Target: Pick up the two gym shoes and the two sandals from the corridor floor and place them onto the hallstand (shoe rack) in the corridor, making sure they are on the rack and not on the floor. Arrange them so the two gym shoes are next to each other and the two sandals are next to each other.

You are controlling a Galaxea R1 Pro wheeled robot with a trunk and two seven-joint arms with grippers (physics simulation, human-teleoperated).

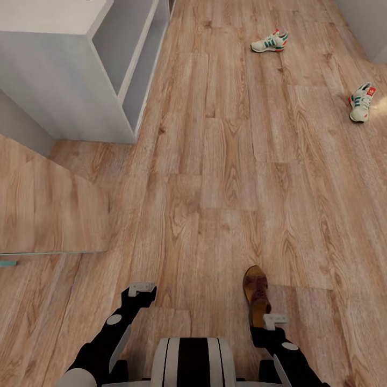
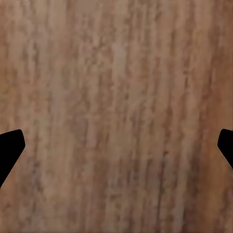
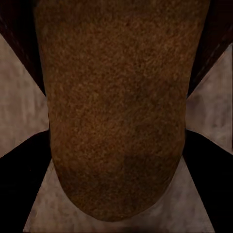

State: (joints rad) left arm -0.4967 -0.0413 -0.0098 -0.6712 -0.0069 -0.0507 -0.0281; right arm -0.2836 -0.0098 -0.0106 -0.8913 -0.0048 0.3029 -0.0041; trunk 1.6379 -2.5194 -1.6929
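From your head camera you look down over warm brown plank flooring, the corridor floor (image 1: 215, 177). The light grey hallstand (image 1: 70, 70) stands at the upper left, its open tiers facing the floor. Two gym shoes lie far ahead of you: one gym shoe (image 1: 270, 42) near the top centre, the second gym shoe (image 1: 360, 102) toward the right edge, well apart from each other and from the hallstand. One brown sandal (image 1: 256, 294) sits close in front of your trunk, toe pointing away from you, its heel end at your right tool (image 1: 275, 321). Your left tool (image 1: 141, 289) hangs over bare planks to the left of the sandal, near nothing. From up here you cannot tell how either tool's fingers stand.

Your left wrist camera looks straight down at wood grain (image 2: 116, 107). The two dark fingertips (image 2: 9, 148) sit at opposite edges of the picture, so the left tool is spread wide with nothing between them.

Your right wrist camera is very close to the sandal's brown footbed (image 3: 116, 111), which runs down the middle of the picture to a rounded end. The dark fingers (image 3: 22, 179) flank it on both sides, with pale floor showing beside them. You cannot tell from this whether the fingers press the sandal or merely straddle it.
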